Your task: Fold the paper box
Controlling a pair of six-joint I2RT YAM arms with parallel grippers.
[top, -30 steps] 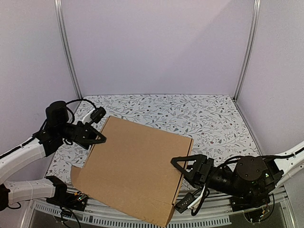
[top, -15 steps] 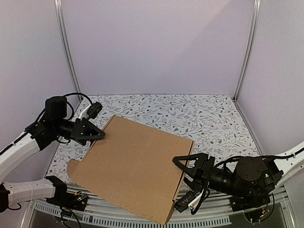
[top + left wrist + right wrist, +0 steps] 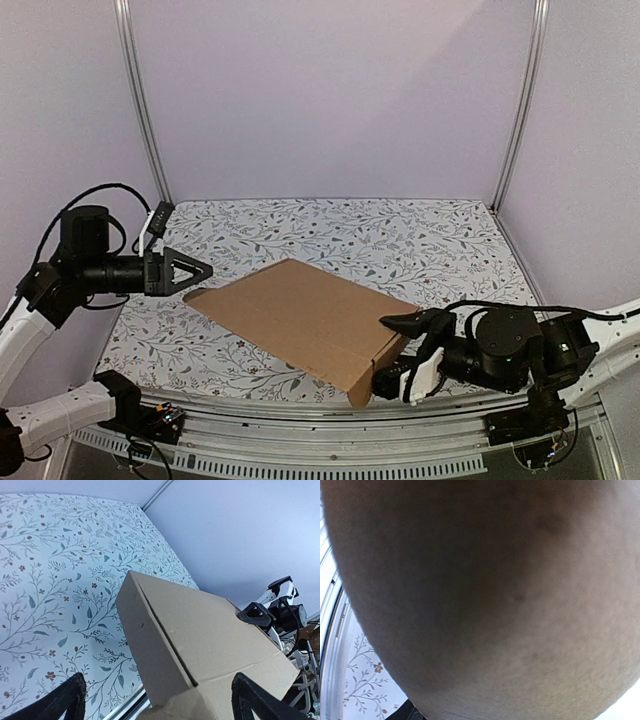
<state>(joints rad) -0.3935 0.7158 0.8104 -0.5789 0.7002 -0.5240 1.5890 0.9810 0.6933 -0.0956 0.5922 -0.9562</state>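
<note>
Box (image 3: pixel 300 320): closed, held up tilted above floral bench (image 3: pixel 450 250) by R pincer, centre-front, turned at an angle. Its near corner is close to bench's front edge.

L pincer (image 3: pixel 200 272): jaws wide apart, holding nothing. Hovers just off box's L corner, no contact. L wrist view: fingers (image 3: pixel 67 702) at bottom corners of frame, box corner ahead and between them.

R pincer (image 3: pixel 400 345): part open, jaws astride box's R edge nr front corner, top finger on lid, lower one under edge, gripping box. R wrist view: blurred cardboard fills frame, strip of bench at lower L.
</note>
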